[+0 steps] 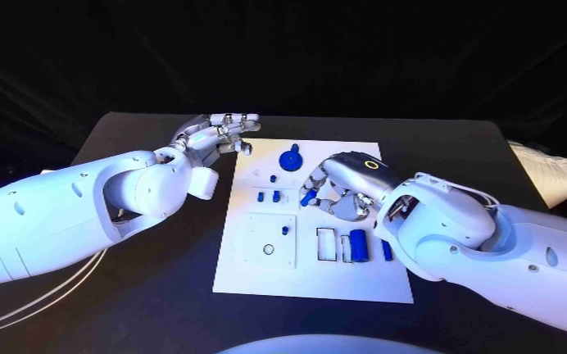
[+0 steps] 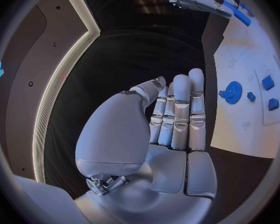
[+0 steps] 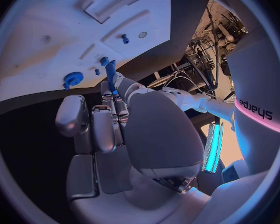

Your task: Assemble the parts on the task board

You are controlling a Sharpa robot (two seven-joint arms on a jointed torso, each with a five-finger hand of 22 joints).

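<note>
Black cloth hangs behind the black table (image 1: 142, 288), and I see the white task board (image 1: 313, 284) lying flat in the middle of it.

My right hand (image 1: 345, 183) is over the middle of the board. It pinches a small blue peg (image 3: 110, 74) between its thumb and its other fingers. The peg sticks out past the fingertips, toward the board. I see the same peg as a bit of blue under the hand in the head view.

Just past that hand, farther from me, a blue gear (image 1: 291, 158) lies on the board. Beside the hand, on the side toward my left arm, two small blue blocks (image 1: 269, 197) sit close together. Behind the hand, nearer to me, a blue cylinder (image 1: 358, 245) and a thin blue bar (image 1: 387, 249) lie next to each other.

My left hand (image 1: 219, 134) is off the board, just beside its far corner. It holds nothing. Its fingers (image 2: 180, 109) are straight and close together, with the thumb bent across the palm. From that hand's wrist, the gear and the blocks are off to the side, well apart from the fingers.
</note>
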